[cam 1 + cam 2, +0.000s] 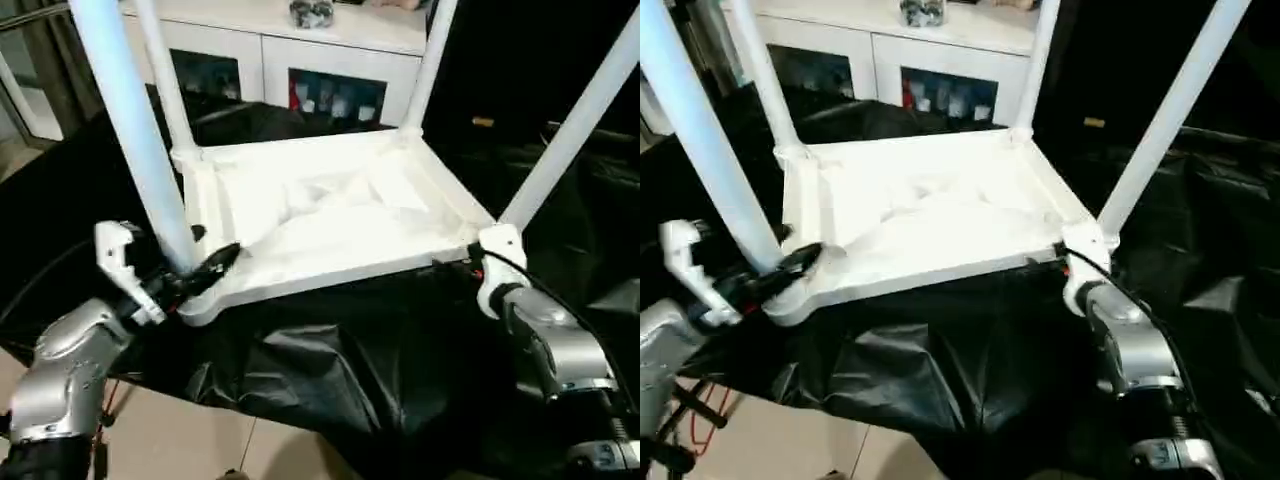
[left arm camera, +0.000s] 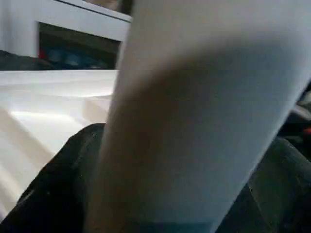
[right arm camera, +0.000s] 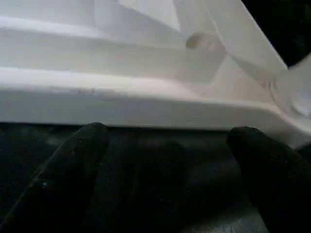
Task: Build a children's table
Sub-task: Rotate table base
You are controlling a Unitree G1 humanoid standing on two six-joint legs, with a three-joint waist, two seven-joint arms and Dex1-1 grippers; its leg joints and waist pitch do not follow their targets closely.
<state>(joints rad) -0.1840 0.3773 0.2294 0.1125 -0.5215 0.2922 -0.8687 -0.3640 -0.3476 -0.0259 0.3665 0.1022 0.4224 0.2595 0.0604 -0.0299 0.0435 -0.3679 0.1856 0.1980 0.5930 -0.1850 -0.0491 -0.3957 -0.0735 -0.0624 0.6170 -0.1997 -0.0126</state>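
Note:
The children's table lies upside down on the black-draped work table. Its white tabletop (image 1: 330, 215) shows its ribbed underside, and four white legs stand up from the corner sockets. My left gripper (image 1: 200, 262) is open at the base of the near-left leg (image 1: 135, 130). In the left wrist view that leg (image 2: 194, 121) stands between my black fingers (image 2: 53, 189). My right gripper (image 3: 170, 136) is open and level with the tabletop's near rim (image 3: 121, 104), beside the near-right corner socket (image 1: 500, 240). Nothing is between its fingers. The near-right leg (image 1: 570, 130) leans outward.
The black cloth (image 1: 330, 370) hangs over the work table's near edge above a tiled floor (image 1: 180, 440). A white cabinet (image 1: 300, 50) with glass doors stands behind, with a small object (image 1: 310, 12) on top. A red cable (image 1: 700, 420) hangs at the lower left.

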